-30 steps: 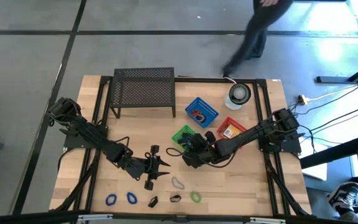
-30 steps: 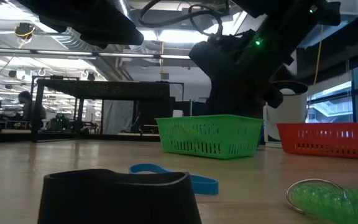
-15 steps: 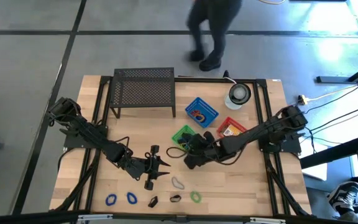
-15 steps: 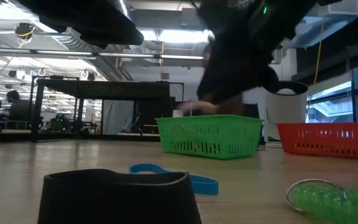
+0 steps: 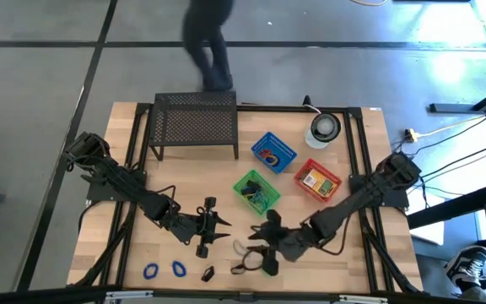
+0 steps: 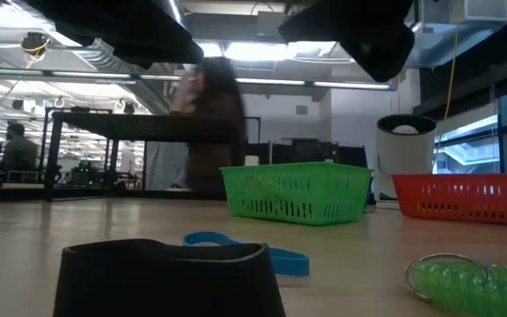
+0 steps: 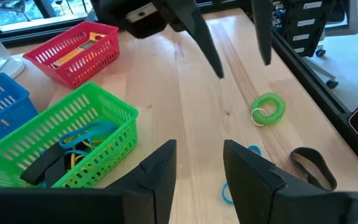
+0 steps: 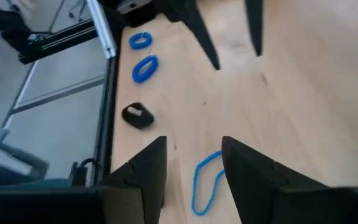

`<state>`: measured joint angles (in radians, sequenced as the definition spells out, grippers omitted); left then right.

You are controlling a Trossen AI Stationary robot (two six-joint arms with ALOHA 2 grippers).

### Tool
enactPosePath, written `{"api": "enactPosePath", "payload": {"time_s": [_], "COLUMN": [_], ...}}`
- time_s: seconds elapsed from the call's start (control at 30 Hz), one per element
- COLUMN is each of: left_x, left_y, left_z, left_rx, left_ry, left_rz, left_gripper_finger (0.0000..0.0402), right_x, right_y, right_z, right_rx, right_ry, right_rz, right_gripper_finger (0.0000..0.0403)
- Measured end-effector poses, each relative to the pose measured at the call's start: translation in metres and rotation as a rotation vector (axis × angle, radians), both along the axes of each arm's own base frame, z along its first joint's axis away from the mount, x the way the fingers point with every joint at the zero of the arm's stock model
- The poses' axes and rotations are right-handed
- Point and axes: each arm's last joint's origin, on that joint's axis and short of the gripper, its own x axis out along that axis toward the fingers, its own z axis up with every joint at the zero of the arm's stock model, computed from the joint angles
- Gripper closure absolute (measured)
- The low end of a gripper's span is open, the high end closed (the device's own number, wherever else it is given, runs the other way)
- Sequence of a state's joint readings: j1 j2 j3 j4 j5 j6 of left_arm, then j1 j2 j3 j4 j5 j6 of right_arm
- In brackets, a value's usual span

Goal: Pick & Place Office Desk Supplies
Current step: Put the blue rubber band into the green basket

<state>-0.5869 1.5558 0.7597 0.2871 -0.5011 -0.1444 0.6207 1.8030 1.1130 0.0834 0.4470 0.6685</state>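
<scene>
While the right hand (image 5: 256,251) is hanging low over the front of the desk (image 5: 344,270), a thin blue loop (image 8: 205,182) is lying flat on the wood just in front of it. In the right wrist view the loop is showing between the two fingers (image 8: 143,173) and a little past their tips, and its long way is running nearly straight away from the hand. The fingers are spread apart with a clear gap, and they are holding nothing and touching nothing.

The right hand is only a little nearer to this loop. The left hand (image 5: 223,230) is waiting just beside it, toward the middle of the desk. Its fingers are spread too, and they are empty.

A green coil (image 7: 268,108) and a black clip (image 7: 312,165) are lying close by the right hand. Two more blue loops (image 5: 164,270) and another black clip (image 5: 207,273) are farther off to its side, along the front edge.

The green basket (image 5: 256,192) is sitting behind the right hand, with some loops already inside. I think the hand only needs to drop straight down and pinch across the loop's thin side.
</scene>
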Motion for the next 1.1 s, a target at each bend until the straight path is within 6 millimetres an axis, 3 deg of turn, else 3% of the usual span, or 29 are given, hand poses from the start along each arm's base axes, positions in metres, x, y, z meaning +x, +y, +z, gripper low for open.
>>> {"api": "enactPosePath", "payload": {"time_s": [0.27,0.6,1.1], "left_x": [0.000,0.004,0.007], "left_y": [0.000,-0.002,-0.002], "left_z": [0.000,0.010,0.006], "left_rx": [-0.001,-0.065,-0.109], "left_ry": [0.000,-0.103,-0.099], "left_rz": [-0.002,0.007,0.027], "left_gripper_finger": [0.0274,0.0274,0.0274], "right_x": [-0.007,-0.007,-0.006], "right_y": [0.010,0.009,0.008], "right_z": [-0.003,-0.003,-0.002], "right_rx": [-0.056,-0.073,-0.102], "right_ry": [-0.022,-0.026,-0.042], "right_rz": [-0.031,-0.029,-0.066], "right_gripper_finger": [0.0250,0.0250,0.0250]}}
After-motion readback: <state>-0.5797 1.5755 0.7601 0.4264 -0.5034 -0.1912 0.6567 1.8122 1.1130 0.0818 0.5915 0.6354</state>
